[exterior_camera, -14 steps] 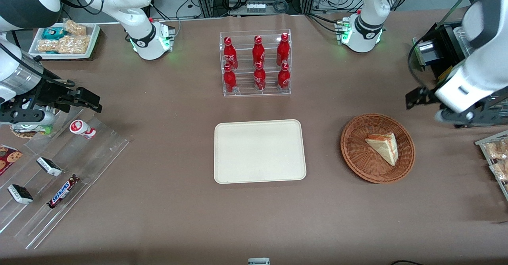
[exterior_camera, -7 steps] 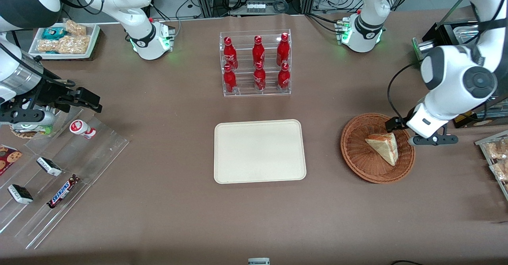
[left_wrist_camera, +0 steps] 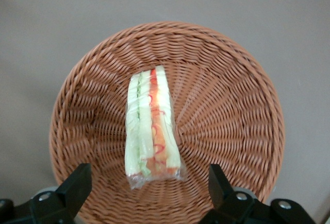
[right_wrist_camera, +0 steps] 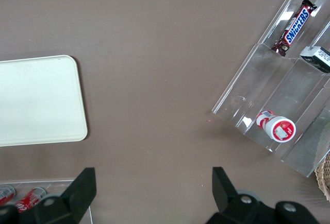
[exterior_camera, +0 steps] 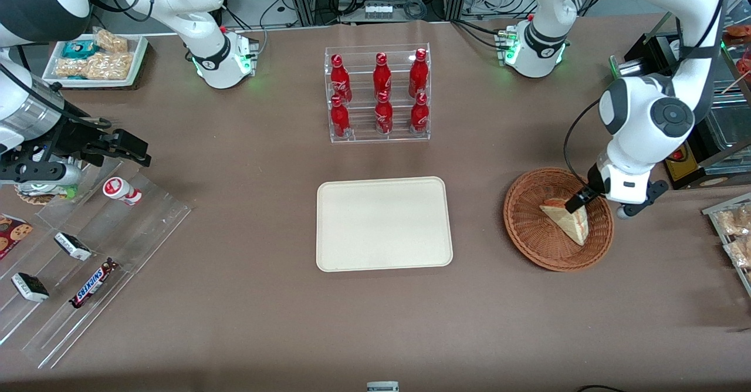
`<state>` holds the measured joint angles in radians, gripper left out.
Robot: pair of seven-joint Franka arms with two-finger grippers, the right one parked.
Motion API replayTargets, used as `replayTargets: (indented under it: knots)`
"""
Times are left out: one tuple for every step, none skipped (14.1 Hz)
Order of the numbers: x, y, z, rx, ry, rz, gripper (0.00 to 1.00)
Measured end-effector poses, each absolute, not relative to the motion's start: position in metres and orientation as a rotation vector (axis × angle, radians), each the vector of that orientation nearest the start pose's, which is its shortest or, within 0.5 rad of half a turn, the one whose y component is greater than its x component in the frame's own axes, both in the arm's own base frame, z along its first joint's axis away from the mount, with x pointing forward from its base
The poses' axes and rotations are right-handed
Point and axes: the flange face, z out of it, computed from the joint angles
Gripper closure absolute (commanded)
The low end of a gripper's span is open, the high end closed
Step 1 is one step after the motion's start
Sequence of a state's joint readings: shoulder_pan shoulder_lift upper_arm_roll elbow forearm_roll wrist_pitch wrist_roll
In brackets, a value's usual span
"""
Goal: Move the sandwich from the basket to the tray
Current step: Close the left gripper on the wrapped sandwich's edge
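Sandwich [exterior_camera: 568,218] lying in the wicker basket [exterior_camera: 531,227], wrapped in clear film, cut edge with the orange-red and green layers facing up toward the wrist camera [left_wrist_camera: 152,126]. Gripper [exterior_camera: 581,199] hanging right over the basket [left_wrist_camera: 227,105], at the sandwich's wide end, fingers [left_wrist_camera: 76,184] spread well apart with the sandwich sitting between them in the wrist view. No contact visible, nothing clamped. One dark fingertip overlapping the top edge of the sandwich in the front view, though impossible to tell if touching.

Cream tray [exterior_camera: 384,223] flat on the brown table [exterior_camera: 264,163], well apart from the basket, toward the parked arm's end. Clear rack of red bottles [exterior_camera: 378,94] farther from the front camera than the tray. Acrylic racks [exterior_camera: 88,251] with a Snickers bar [exterior_camera: 92,282] and small packs down at the parked arm's end, plus a white tray of snacks [exterior_camera: 97,57] near that arm's base. More bagged snacks [exterior_camera: 733,230] at the working arm's end, near the basket
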<state>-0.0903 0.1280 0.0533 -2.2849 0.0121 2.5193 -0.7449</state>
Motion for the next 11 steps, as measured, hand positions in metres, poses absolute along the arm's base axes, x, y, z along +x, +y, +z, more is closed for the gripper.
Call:
replayTargets:
  knots:
    - [0.54, -0.02, 0.299, -2.949, -1.162, -0.175, 0.0]
    - [0.541, -0.02, 0.288, -2.932, -1.203, -0.173, 0.02]
    - [0.541, -0.02, 0.276, -2.919, -1.225, -0.159, 0.25]
    - [0.541, -0.02, 0.266, -2.911, -1.235, -0.146, 0.46]
    - [0.541, -0.02, 0.26, -2.906, -1.239, -0.136, 0.71]
    - [0.541, -0.02, 0.257, -2.904, -1.241, -0.131, 0.88]
    - [0.542, -0.021, 0.257, -2.904, -1.24, -0.131, 0.9]
    - [0.543, -0.022, 0.258, -2.905, -1.238, -0.131, 0.92]
    - [0.544, -0.023, 0.26, -2.906, -1.233, -0.124, 0.92]
    - [0.545, -0.026, 0.263, -2.903, -1.226, -0.102, 0.92]
    - [0.55, -0.029, 0.271, -2.898, -1.214, -0.068, 0.92]
